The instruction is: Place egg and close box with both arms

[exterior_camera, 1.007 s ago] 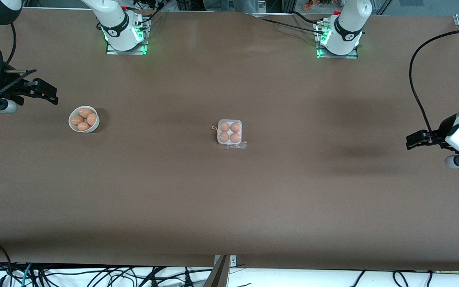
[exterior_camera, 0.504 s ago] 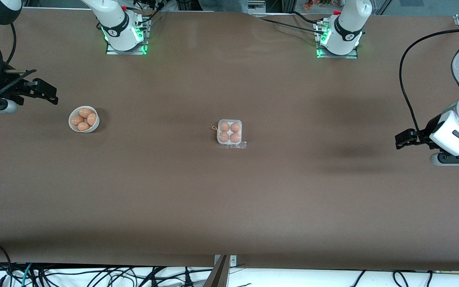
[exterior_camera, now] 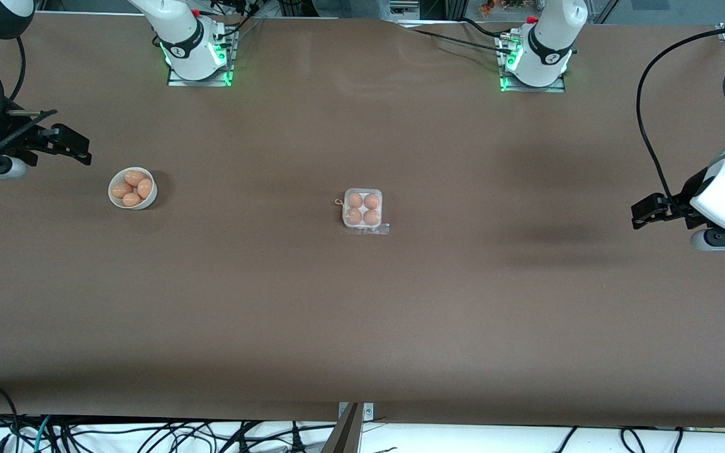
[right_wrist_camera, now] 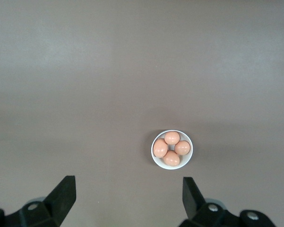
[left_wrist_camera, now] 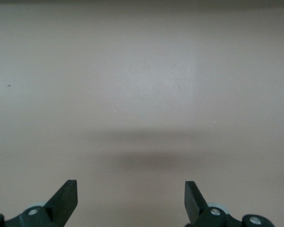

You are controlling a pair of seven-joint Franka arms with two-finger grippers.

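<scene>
The box (exterior_camera: 362,209) sits mid-table, its clear lid down over the white tray, with an orange-brown egg (exterior_camera: 355,200) in every cell. A clear tab (exterior_camera: 376,230) sticks out at the edge nearer the front camera. My left gripper (exterior_camera: 642,212) is open and empty over bare table at the left arm's end; its wrist view (left_wrist_camera: 131,198) shows only tabletop. My right gripper (exterior_camera: 79,148) is open and empty over the table at the right arm's end, close to the bowl, also in its wrist view (right_wrist_camera: 128,196).
A round white bowl (exterior_camera: 112,195) with several loose eggs (exterior_camera: 131,189) stands toward the right arm's end; it also shows in the right wrist view (right_wrist_camera: 156,161). Brown tabletop lies all around the box. Cables hang past the table's near edge.
My left arm shifted a little at its end of the table, first toward the box, then slightly back and up. The right arm, box and bowl have not moved.
</scene>
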